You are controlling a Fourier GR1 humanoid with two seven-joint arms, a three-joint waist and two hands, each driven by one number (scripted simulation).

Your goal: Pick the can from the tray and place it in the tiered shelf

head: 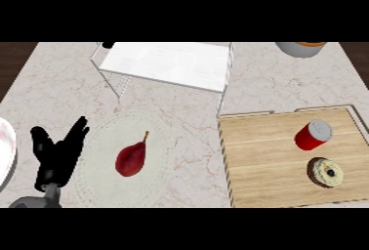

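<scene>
- Altogether, one hand shows: the left hand [56, 155], at the view's lower left over the marble counter [57, 93], fingers straight and spread, holding nothing. The right hand appears nowhere in the view.
- One red can [313, 135] with a grey top stands upright on the wooden tray [263, 161], in the tray's upper right part.
- One round pastry [326, 172] with a dark middle lies on the same tray, just below the can and apart from it.
- One white wire-framed tiered shelf [167, 63] stands at the counter's far side, close to the tray and well apart from the can.
- One pale round mat [101, 141] lies just right of the left hand; one dark red pear [133, 157] rests on it.
- One plate [6, 146] is cut off by the left edge.
- One grey container [300, 48] with an orange top sits at the upper right, partly out of view.
</scene>
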